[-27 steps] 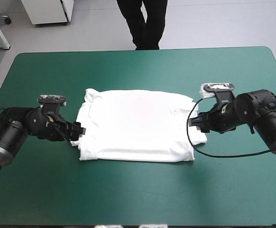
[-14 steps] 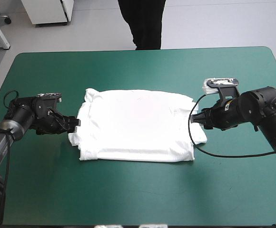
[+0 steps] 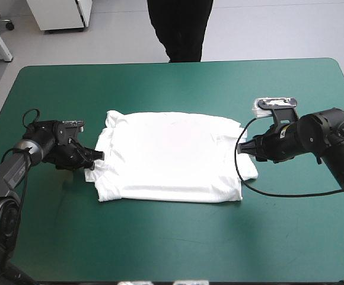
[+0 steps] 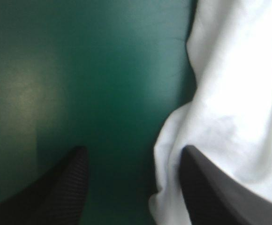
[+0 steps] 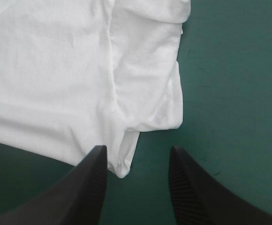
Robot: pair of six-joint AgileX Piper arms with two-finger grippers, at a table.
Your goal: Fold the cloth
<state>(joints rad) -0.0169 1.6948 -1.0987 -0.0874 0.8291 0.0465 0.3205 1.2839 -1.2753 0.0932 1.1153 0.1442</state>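
Note:
The white T-shirt (image 3: pixel 169 155) lies folded flat as a wide rectangle in the middle of the teal-green table (image 3: pixel 178 249). My left gripper (image 3: pixel 96 159) sits low at the shirt's left edge, fingers open. In the left wrist view the T-shirt's (image 4: pixel 234 93) bunched edge lies against one finger (image 4: pixel 206 187), the other over bare cover. My right gripper (image 3: pixel 243 149) is at the shirt's right edge, open. In the right wrist view the T-shirt's (image 5: pixel 56 75) folded sleeve corner (image 5: pixel 147 101) lies just ahead of the right gripper (image 5: pixel 136 157), its tip reaching between the fingers.
Bare teal-green cover surrounds the shirt on every side, with wide room toward the near edge (image 3: pixel 178 276) and the far edge (image 3: pixel 178 62).
My left arm has swung outward and back, then its gripper returned to the shirt's left edge, nudging that edge slightly. The right gripper drew back a little and has since held still.

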